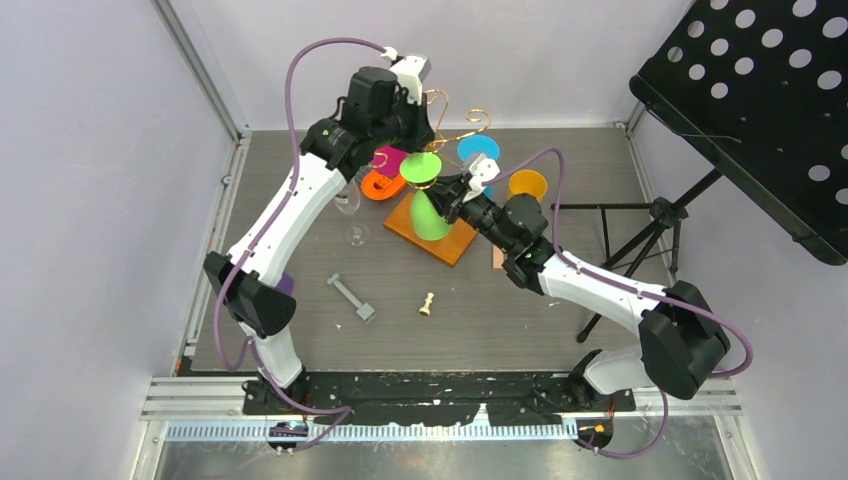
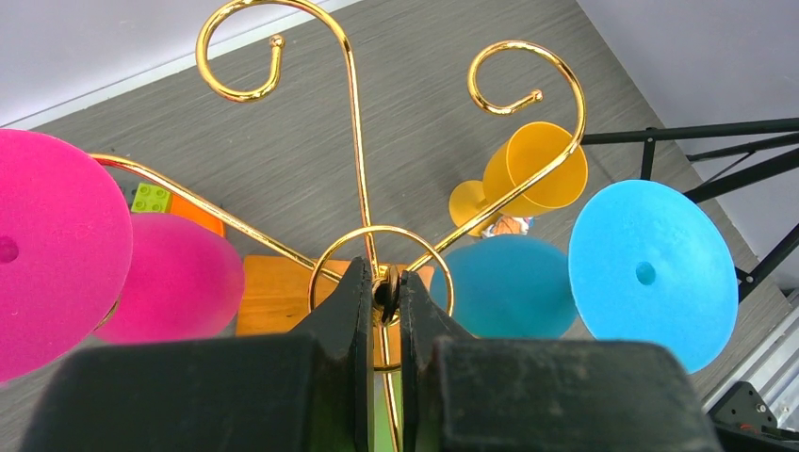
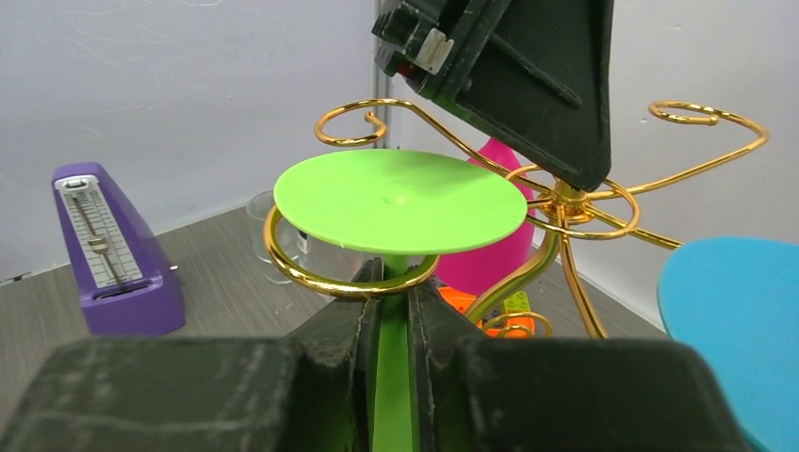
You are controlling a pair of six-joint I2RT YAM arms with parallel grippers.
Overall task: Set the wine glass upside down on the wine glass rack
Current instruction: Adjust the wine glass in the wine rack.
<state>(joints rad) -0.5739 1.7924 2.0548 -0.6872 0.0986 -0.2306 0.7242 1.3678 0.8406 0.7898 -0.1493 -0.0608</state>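
The green wine glass point(image 1: 428, 200) is upside down, its flat foot point(image 3: 400, 201) on top. My right gripper point(image 3: 394, 282) is shut on its stem, which stands inside a curled arm point(image 3: 311, 273) of the gold wine glass rack point(image 2: 353, 113). The foot sits just over that curl. I cannot tell whether it rests on it. My left gripper point(image 2: 385, 287) is shut on the knob at the top of the rack's central post. The rack's wooden base point(image 1: 452, 240) lies under the green bowl. A pink glass point(image 2: 57, 254) and a blue glass point(image 2: 650, 268) hang upside down on other arms.
A yellow glass point(image 1: 527, 184) stands right of the rack. A clear glass point(image 1: 350, 205) and an orange piece point(image 1: 380, 185) are on its left. A purple metronome point(image 3: 113, 250), a grey tool point(image 1: 352, 297) and a chess piece point(image 1: 428, 302) lie nearer. A black music stand point(image 1: 760, 110) is at the right.
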